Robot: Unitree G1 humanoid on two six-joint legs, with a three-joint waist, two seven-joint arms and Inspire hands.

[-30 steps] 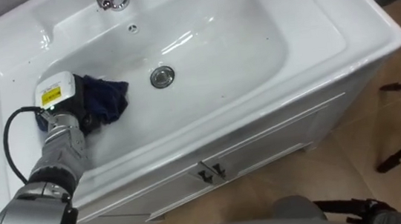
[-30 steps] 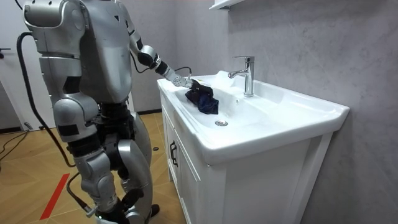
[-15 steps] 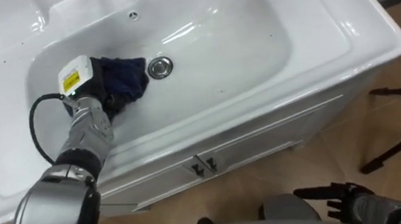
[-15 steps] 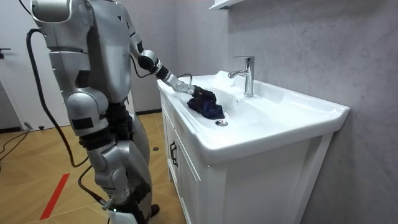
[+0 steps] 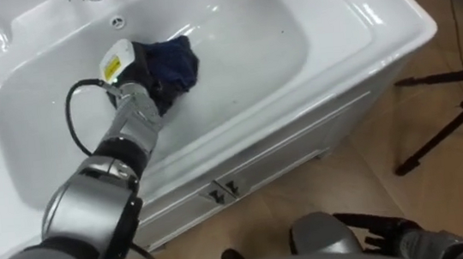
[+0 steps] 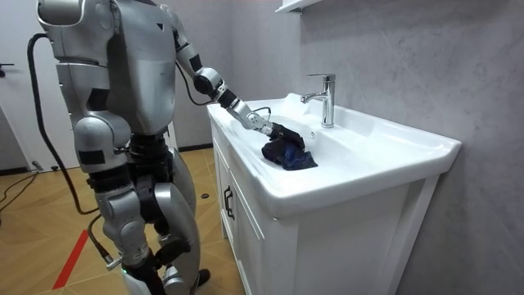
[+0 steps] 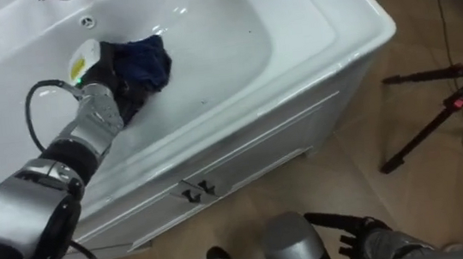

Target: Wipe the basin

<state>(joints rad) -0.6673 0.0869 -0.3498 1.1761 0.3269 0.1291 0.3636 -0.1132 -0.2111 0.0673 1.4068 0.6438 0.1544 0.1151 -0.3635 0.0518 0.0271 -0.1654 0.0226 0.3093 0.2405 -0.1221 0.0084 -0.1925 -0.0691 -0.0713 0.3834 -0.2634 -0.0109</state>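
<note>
Dark blue, crumpled cloth [image 5: 171,62] lies bunched in the white basin [image 5: 247,33], upper left of the frame, under the left hand [image 5: 132,88]; whether it grips, I cannot tell. The right hand [image 7: 359,237] hangs slack-fingered and empty, lower right.

The cloth [image 5: 171,62] lies in the basin [image 5: 350,22], toward its back wall, before the tap [image 6: 326,98] on the back rim. My left hand [image 5: 131,88] rests against the cloth's left side. A tripod [image 5: 455,119] stands on the floor, right of the basin's front right corner.
</note>
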